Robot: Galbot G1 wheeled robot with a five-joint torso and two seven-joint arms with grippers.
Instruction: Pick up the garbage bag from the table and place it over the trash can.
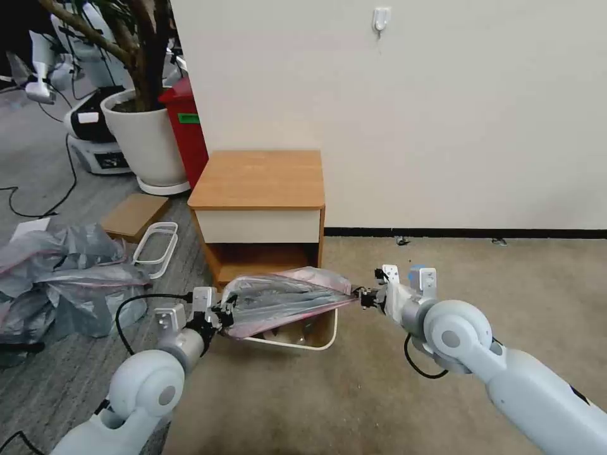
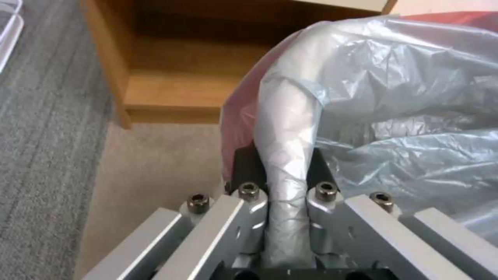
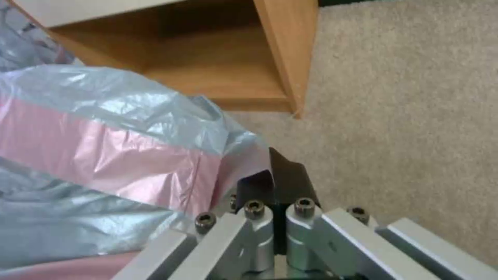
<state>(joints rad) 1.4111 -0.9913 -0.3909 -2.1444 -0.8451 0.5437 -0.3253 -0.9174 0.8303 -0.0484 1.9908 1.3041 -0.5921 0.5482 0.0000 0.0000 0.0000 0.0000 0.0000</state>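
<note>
Garbage bag (image 1: 284,297) hangs stretched between both grippers: left gripper (image 1: 226,311) pinches one rim end, right gripper (image 1: 365,297) pinches the other, spanning above the trash can (image 1: 319,341) before the nightstand (image 1: 259,180).

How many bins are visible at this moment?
2. The trash can sits on the carpet in front of the table, mostly under the garbage bag. A red bin stands behind, beside the plant pot. Others may be hidden.
</note>
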